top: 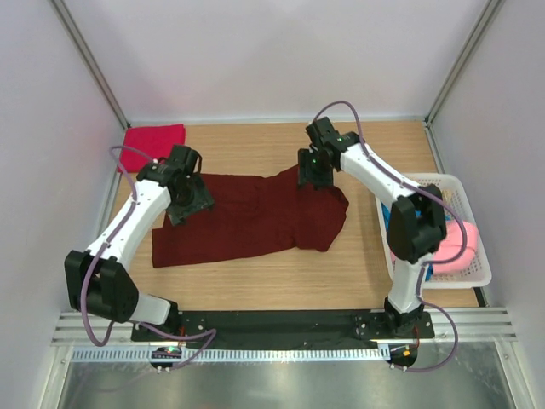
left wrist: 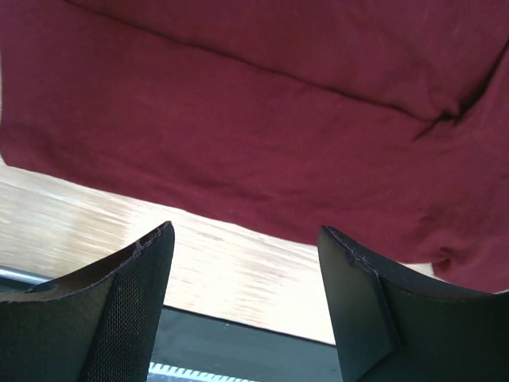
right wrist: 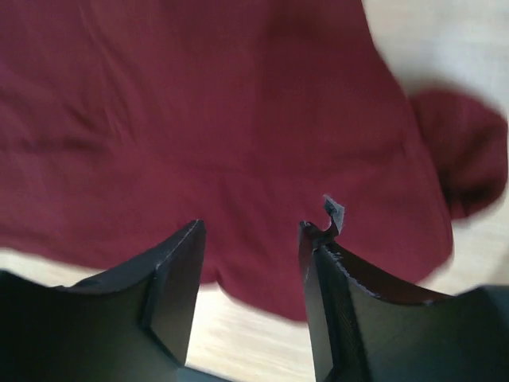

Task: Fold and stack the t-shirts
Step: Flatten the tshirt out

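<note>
Cloth of the dark maroon t-shirt (top: 255,217) lies flat across the middle of the wooden bench (top: 341,281), apparently laid out for folding. Over its left end the left fingers (left wrist: 127,294), and over its far edge the right fingers (right wrist: 171,278), stand parted and empty. A folded crimson-red cloth shirt (top: 155,136) in the far-left corner likely starts the stack.

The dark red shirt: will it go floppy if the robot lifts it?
Probably floppy: the dark red shirt shows creases and folds, so it would likely droop. Lying flat on the table, it would probably bunch when pushed, not roll.
</note>
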{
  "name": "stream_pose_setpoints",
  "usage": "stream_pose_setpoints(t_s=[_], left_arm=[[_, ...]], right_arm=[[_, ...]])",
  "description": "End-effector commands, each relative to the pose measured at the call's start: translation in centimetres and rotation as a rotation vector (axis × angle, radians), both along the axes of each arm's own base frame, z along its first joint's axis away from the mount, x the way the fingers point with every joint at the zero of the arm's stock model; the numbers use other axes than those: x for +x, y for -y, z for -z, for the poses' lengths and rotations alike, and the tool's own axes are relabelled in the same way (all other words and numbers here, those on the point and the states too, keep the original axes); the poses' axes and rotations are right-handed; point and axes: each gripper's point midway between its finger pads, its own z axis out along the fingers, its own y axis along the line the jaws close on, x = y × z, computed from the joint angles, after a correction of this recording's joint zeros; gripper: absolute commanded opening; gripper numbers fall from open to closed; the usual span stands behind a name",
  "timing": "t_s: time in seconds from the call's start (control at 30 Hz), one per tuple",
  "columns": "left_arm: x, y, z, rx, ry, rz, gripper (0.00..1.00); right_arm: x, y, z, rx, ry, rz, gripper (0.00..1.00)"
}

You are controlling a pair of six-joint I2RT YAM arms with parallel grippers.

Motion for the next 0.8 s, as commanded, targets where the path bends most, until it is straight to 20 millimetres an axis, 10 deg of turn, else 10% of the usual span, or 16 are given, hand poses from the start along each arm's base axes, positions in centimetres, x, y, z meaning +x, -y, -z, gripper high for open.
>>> stream_pose_setpoints(t_s=[0.0,0.33,0.77], left_arm=[[0.2,-2.3,-1.9,-0.012,0.078,-0.090,0.73],[-4.1,-2.9,0.0,-0.084,0.014,-0.118,0.69],[-5.0,-4.4,-1.0,-0.058,0.033,-0.157,0.65]], right_arm=[[6.0,-1.8,-2.8,0.016,0.147,0.036,0.58],[18.4,-1.1,0.8,-0.062,0.333,0.124,0.61],[20.6,-1.3,7.5,-0.140,0.343,0.007,0.54]])
